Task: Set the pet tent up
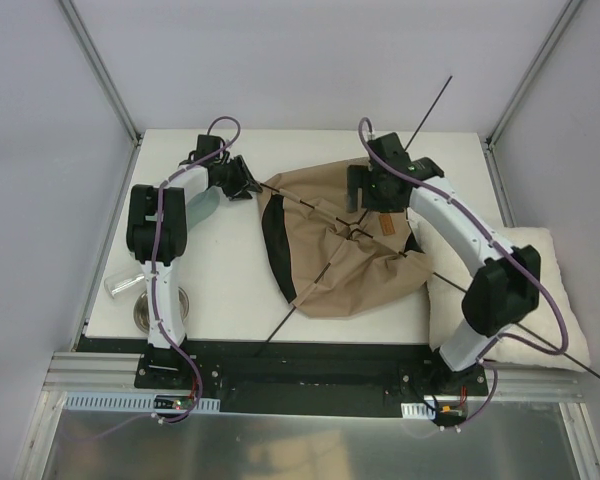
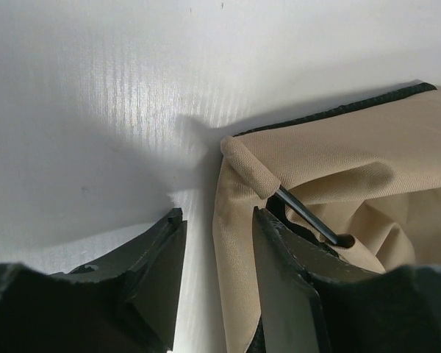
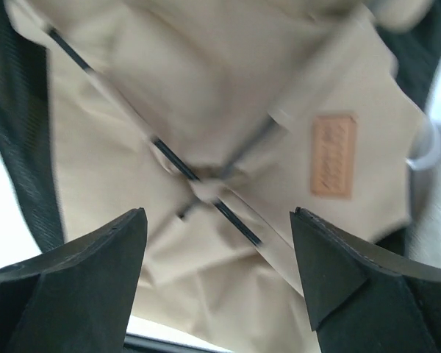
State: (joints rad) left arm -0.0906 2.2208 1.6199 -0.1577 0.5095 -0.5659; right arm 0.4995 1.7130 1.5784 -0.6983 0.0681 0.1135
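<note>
The tan pet tent lies crumpled in the middle of the table, with black trim along its left side and thin black poles crossing through it. A brown label patch shows near its right top. My left gripper is open at the tent's far left corner. In the left wrist view a tan fabric edge lies between the fingers, next to a pole sleeve end. My right gripper is open above the tent. In the right wrist view it hangs over the crossing poles and the label.
A fluffy cream cushion lies at the table's right edge under the right arm. A metal bowl and a clear cup sit at the near left. One pole sticks out past the table's far edge; another runs over the cushion.
</note>
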